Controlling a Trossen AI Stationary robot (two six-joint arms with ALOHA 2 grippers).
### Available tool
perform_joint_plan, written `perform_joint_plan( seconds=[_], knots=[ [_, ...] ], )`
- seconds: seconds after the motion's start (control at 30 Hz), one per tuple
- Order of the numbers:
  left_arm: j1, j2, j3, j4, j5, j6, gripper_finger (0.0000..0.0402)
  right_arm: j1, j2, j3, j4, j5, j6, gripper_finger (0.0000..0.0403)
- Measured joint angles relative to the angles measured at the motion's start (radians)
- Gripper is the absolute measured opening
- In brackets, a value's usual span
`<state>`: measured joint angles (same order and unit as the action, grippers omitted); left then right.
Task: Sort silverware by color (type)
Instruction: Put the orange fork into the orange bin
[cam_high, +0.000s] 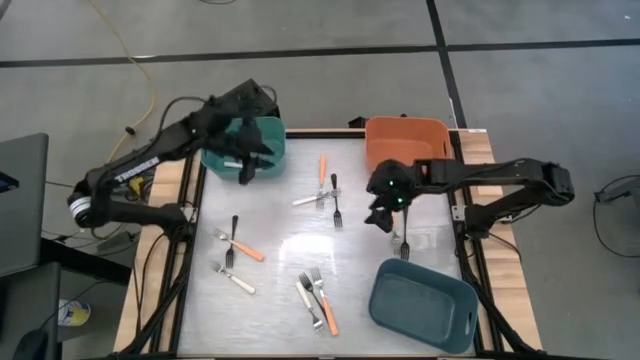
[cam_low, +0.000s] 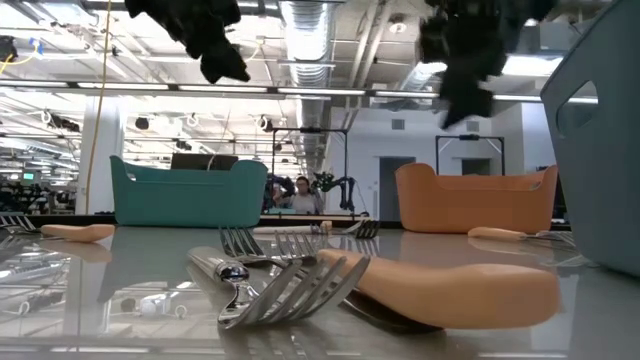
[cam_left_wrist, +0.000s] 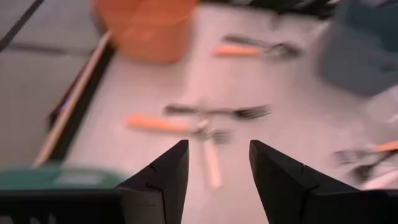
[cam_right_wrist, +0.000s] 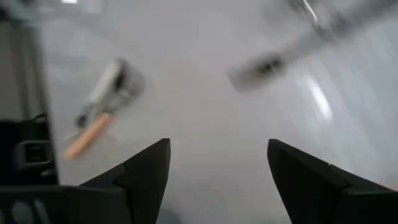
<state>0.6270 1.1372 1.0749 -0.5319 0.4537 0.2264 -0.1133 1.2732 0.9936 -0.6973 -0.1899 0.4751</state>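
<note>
Several small forks lie flat on the table. An orange-handled fork (cam_high: 322, 168), a white-handled one (cam_high: 308, 200) and a black one (cam_high: 336, 201) lie at the far middle. A black fork (cam_high: 233, 232), an orange one (cam_high: 247, 250) and a white one (cam_high: 235, 279) lie at the left. A mixed cluster (cam_high: 317, 301) lies near the front. Another black fork (cam_high: 404, 245) lies just nearward of my right gripper (cam_high: 383, 220), which hangs open and empty above the table (cam_right_wrist: 217, 142). My left gripper (cam_high: 244, 170) is open and empty (cam_left_wrist: 217, 144), above the near rim of the teal bin (cam_high: 265, 145).
An orange bin (cam_high: 405, 140) stands at the far right of the table. A grey-blue bin (cam_high: 422, 305) stands at the near right. People and other robot arms show in the room far behind the table (cam_low: 300, 192).
</note>
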Motion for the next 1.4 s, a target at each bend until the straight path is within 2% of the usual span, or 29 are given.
perform_joint_plan(
  seconds=[0.1, 0.2, 0.33, 0.47, 0.67, 0.9, 1.1, 1.23, 1.3, 1.4],
  knots=[
    [-0.063, -0.027, -0.088, 0.081, 0.001, -0.003, 0.0155, 0.035, 0.000, 0.000, -0.167, 0.089, 0.165, 0.0291],
    [-0.123, -0.031, -0.172, 0.162, -0.002, -0.038, 0.0155, 0.044, 0.002, -0.024, -0.253, 0.098, 0.285, 0.0291],
    [-0.189, -0.025, -0.253, 0.315, -0.032, -0.096, 0.0155, 0.033, 0.006, -0.109, -0.226, 0.097, 0.475, 0.0291],
    [-0.224, -0.023, -0.269, 0.389, -0.078, -0.106, 0.0155, 0.040, 0.009, -0.206, -0.098, 0.095, 0.631, 0.0291],
    [-0.235, -0.025, -0.269, 0.420, -0.114, -0.112, 0.0155, 0.068, 0.009, -0.312, 0.002, 0.149, 0.732, 0.0291],
    [-0.235, -0.025, -0.269, 0.419, -0.121, -0.136, 0.0155, 0.089, 0.010, -0.388, 0.147, 0.190, 0.744, 0.0291],
    [-0.235, -0.025, -0.269, 0.418, -0.126, -0.138, 0.0155, 0.095, 0.124, -0.387, 0.161, 0.211, 0.751, 0.0283],
    [-0.235, -0.025, -0.269, 0.419, -0.126, -0.142, 0.0155, 0.101, 0.204, -0.359, 0.139, 0.223, 0.748, 0.0253],
    [-0.235, -0.025, -0.269, 0.418, -0.126, -0.142, 0.0155, 0.113, 0.228, -0.332, 0.090, 0.259, 0.755, 0.0218],
    [-0.235, -0.025, -0.269, 0.416, -0.125, -0.142, 0.0155, 0.129, 0.249, -0.295, 0.020, 0.310, 0.759, 0.0143]
  ],
)
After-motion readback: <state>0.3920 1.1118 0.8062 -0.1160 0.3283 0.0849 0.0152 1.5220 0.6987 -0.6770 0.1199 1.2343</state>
